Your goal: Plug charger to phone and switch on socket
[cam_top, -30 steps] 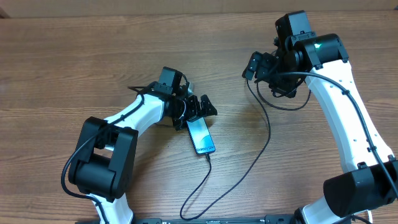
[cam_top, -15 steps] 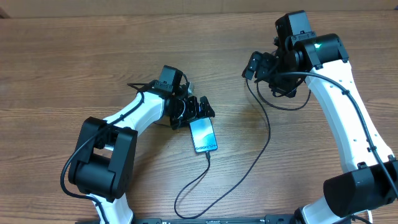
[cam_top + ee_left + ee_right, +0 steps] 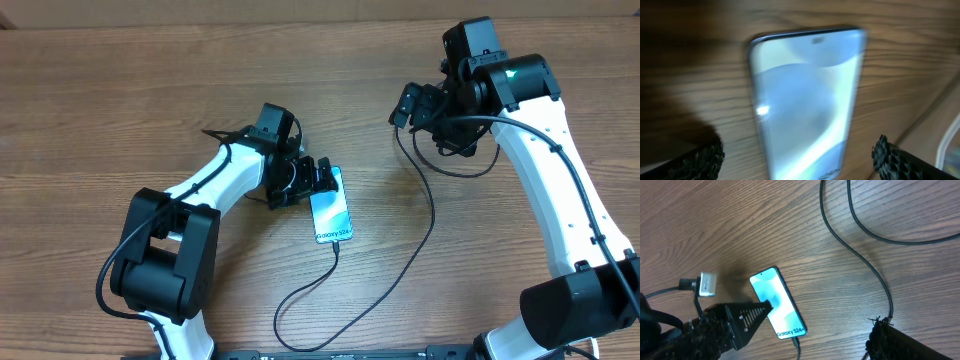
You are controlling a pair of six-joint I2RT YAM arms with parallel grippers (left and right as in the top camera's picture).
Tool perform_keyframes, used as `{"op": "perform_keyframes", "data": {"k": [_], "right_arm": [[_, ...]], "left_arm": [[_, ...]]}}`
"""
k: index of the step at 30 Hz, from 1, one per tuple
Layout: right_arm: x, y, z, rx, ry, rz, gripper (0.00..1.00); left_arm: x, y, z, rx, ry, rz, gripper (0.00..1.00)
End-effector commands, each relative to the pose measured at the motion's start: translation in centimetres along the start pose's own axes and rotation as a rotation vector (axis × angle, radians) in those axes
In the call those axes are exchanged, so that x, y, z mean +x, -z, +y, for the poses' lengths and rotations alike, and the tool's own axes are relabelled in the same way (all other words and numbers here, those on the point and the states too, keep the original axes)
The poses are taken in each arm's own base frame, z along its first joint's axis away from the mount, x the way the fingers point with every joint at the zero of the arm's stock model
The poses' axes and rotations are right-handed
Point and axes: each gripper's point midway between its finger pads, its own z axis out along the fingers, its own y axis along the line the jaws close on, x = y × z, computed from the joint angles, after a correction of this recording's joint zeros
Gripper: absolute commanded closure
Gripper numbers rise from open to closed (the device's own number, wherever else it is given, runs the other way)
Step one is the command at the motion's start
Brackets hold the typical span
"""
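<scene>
Overhead view, clock directions taken from that picture, 12 at the top.

The phone [image 3: 331, 214] lies flat on the desk [image 3: 120, 90], a little toward 6 o'clock of centre. Its screen is up and glowing pale blue. Its long axis runs roughly 12 to 6, and the "Galaxy" lettering is at the 6 o'clock end.

The charger [image 3: 858, 258] has its small connector seated in the phone's 6 o'clock end. From there we follow the black cable toward 7 o'clock and around a loop near the lower edge. It then sweeps up past 3 o'clock of the phone toward the right arm. We cannot trace where its plug end sits.

The left pincer [image 3: 316, 180] is low over the phone's 12 o'clock end, spread wide. In the left wrist view its fingers [image 3: 702, 159] stand either side of the phone, with wood showing between each tip and the phone's edge. It pinches nothing that we can see. That view is motion-blurred.

The right pincer [image 3: 412, 105] is at about 1 o'clock, well apart from the phone, and is also spread wide. In the right wrist view the cable runs right up to one of its fingers [image 3: 887, 340]. We cannot tell whether they touch.
</scene>
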Motion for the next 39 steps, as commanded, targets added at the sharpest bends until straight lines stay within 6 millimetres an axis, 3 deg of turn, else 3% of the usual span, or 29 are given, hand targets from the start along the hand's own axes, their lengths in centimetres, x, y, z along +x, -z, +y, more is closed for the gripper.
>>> {"op": "perform_keyframes", "data": {"k": [1,7,13,15,19,24,30,39], "right_arm": [[-0.3,0.9,0.4,-0.011,0.016,-0.034,0.05],[-0.3,0.9,0.4,-0.012,0.016,-0.035,0.05],[-0.4,0.9,0.3,-0.005,0.016,-0.039,0.05],[-0.5,0.9,0.2,0.001,0.016,-0.043,0.05],[-0.5,0.9,0.2,0.004,0.016,-0.045,0.02],[-0.5,0.9,0.2,0.003,0.016,-0.045,0.0],[-0.5,0.9,0.2,0.004,0.015,-0.044,0.0],[-0.2,0.9,0.1,0.006,0.014,-0.034,0.0]], "left_arm": [[-0.7,0.1,5.0,-0.283,-0.014,-0.029,0.0],[-2.5,7.1,3.8,-0.426,-0.042,-0.119,0.01],[-2.7,14.6,-0.1,-0.388,-0.153,-0.244,0.01],[-2.0,16.9,-1.4,-0.362,-0.21,-0.276,0.01],[1.3,20.8,-4.7,-0.268,-0.424,-0.302,0.0],[4.5,24.9,-6.6,-0.204,-0.502,-0.407,0.01],[5.8,27.2,-7.0,-0.178,-0.521,-0.476,0.01],[5.4,26.6,-6.9,-0.185,-0.516,-0.457,0.0]]}}
